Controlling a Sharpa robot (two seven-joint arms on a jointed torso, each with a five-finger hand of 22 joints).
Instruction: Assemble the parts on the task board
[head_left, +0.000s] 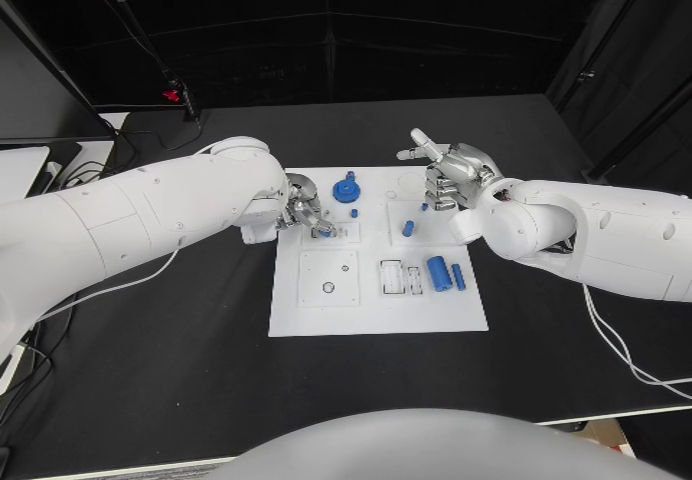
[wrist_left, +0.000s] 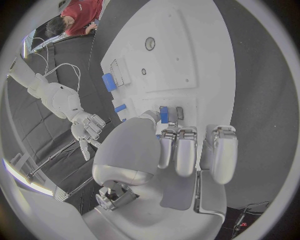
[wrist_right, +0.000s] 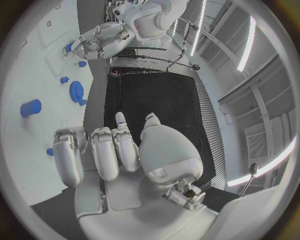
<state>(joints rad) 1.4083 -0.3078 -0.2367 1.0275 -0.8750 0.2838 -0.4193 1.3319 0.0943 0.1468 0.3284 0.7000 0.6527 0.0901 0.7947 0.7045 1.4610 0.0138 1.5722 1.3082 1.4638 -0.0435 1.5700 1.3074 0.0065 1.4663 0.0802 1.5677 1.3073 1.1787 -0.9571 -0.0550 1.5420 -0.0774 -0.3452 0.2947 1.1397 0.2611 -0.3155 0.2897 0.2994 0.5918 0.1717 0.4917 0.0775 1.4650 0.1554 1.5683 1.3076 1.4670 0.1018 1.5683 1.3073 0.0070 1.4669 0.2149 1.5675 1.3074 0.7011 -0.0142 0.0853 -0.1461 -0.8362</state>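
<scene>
Task board (head_left: 378, 310): white plate, mid tabletop (head_left: 173, 380). Left hand (head_left: 306, 208): over board's left part, fingers (wrist_left: 177, 152) pinching a small blue part (wrist_left: 164, 114). Right hand (head_left: 451, 172): above board's far right, fingers apart, holding nothing. Risk: pinched part could tilt or slip on seating. No legible writing or brands.
</scene>
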